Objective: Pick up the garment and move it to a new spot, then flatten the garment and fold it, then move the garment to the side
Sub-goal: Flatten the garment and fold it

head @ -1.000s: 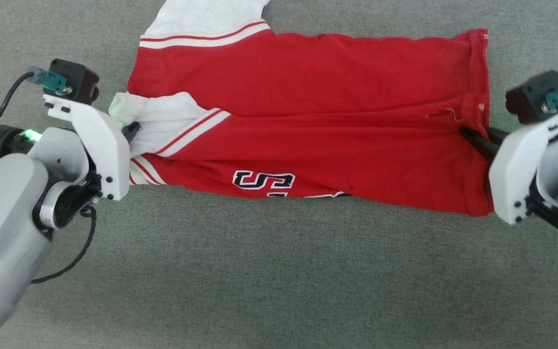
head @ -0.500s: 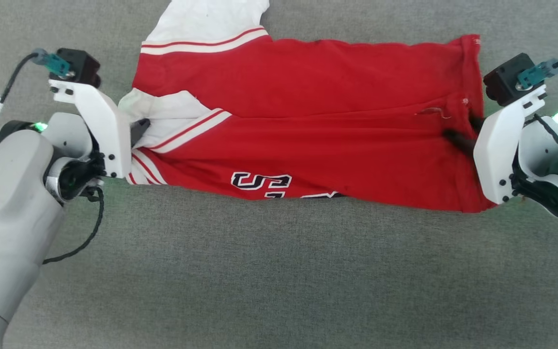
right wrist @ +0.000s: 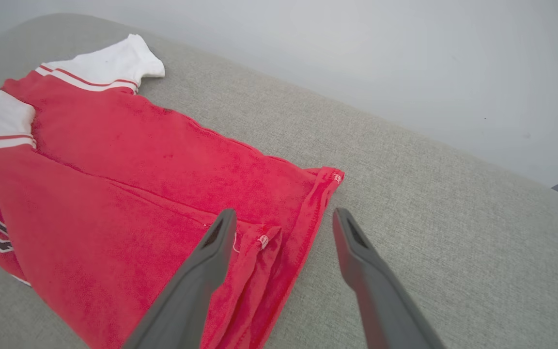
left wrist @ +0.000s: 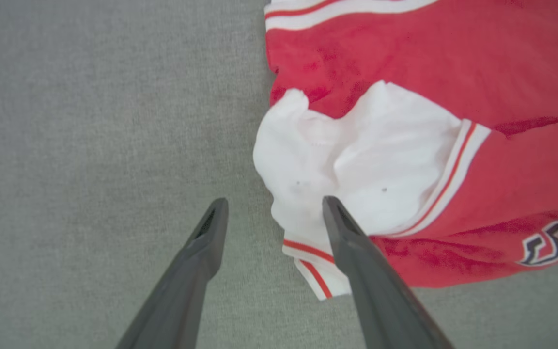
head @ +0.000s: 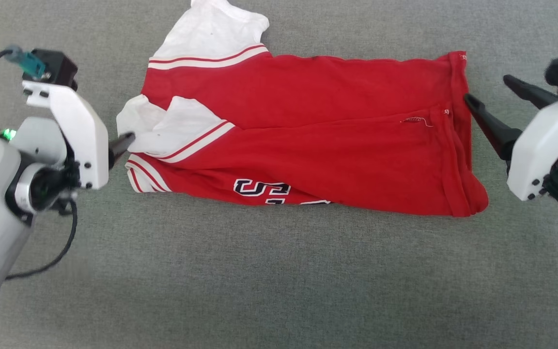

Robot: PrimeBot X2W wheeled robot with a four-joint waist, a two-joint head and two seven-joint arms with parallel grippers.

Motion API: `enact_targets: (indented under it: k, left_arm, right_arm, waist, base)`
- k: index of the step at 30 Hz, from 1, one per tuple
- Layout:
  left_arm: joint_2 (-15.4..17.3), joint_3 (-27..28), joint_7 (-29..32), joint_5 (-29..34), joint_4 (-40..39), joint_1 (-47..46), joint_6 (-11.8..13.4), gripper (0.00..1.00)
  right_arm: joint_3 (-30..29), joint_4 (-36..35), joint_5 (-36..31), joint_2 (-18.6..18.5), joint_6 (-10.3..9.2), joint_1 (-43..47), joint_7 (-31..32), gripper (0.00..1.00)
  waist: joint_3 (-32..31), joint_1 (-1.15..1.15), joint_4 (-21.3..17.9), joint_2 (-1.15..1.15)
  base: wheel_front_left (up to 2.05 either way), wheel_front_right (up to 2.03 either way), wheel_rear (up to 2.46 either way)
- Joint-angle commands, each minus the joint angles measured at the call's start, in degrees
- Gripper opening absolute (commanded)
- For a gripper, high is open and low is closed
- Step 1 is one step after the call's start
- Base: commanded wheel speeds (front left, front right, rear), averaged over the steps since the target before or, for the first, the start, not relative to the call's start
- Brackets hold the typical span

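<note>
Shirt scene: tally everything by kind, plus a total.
Shirt: 1
Pincers: 2 (left pincer, right pincer, both open, neither holding the shirt)
Grey fabric surface: 1
Total: 4

Right gripper (right wrist: 284,215) spread wide, raised clear of garment (right wrist: 138,160) hem — garment folded, flat on grey cushion (right wrist: 429,203).

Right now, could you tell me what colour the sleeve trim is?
The sleeve trim is white with a red stripe, clearest in the left wrist view.
</note>
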Motion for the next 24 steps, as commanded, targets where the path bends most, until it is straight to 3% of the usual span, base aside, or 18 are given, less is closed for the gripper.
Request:
enact_targets:
  k: [1, 7, 12, 20, 24]
  left_arm:
    - [1.03, 0.34, 1.53, -1.49, -2.86, 1.83, 1.61, 1.00]
    - [5.92, 0.99, 4.71, -2.37, -14.46, 6.57, 7.80, 1.00]
    - [7.06, 1.52, 4.79, -3.16, -15.35, 8.86, 10.55, 1.00]
    - [5.31, 1.69, 5.38, -5.56, -9.69, 10.32, 10.49, 1.00]
    - [3.48, 0.92, 6.03, -6.50, -6.29, 10.52, 9.52, 1.00]
  right_arm:
    - [-1.77, -1.68, -1.31, 1.18, -0.02, 1.72, -1.02, 1.00]
    - [-9.29, -8.91, -7.06, 7.18, -0.02, 7.47, -4.16, 1.00]
    - [-12.09, -13.09, -9.50, 12.07, -0.02, 11.87, -3.95, 1.00]
    - [-13.15, -17.31, -8.75, 16.44, -0.02, 18.45, 0.04, 1.00]
    - [-11.70, -17.81, -6.67, 15.95, -0.02, 21.34, 5.99, 1.00]
  waist:
    - [0.01, 0.00, -0.09, 0.00]
    - [0.66, 0.00, -1.06, 0.00]
    - [1.48, 0.00, -2.84, 0.00]
    - [3.16, 0.00, -5.21, 0.00]
    - [3.57, 0.00, -5.73, 0.00]
  base:
    - [0.00, 0.00, 0.00]
    - [0.00, 0.00, 0.00]
    - [0.00, 0.00, 0.00]
    - [0.00, 0.00, 0.00]
    - [0.00, 0.00, 0.00]
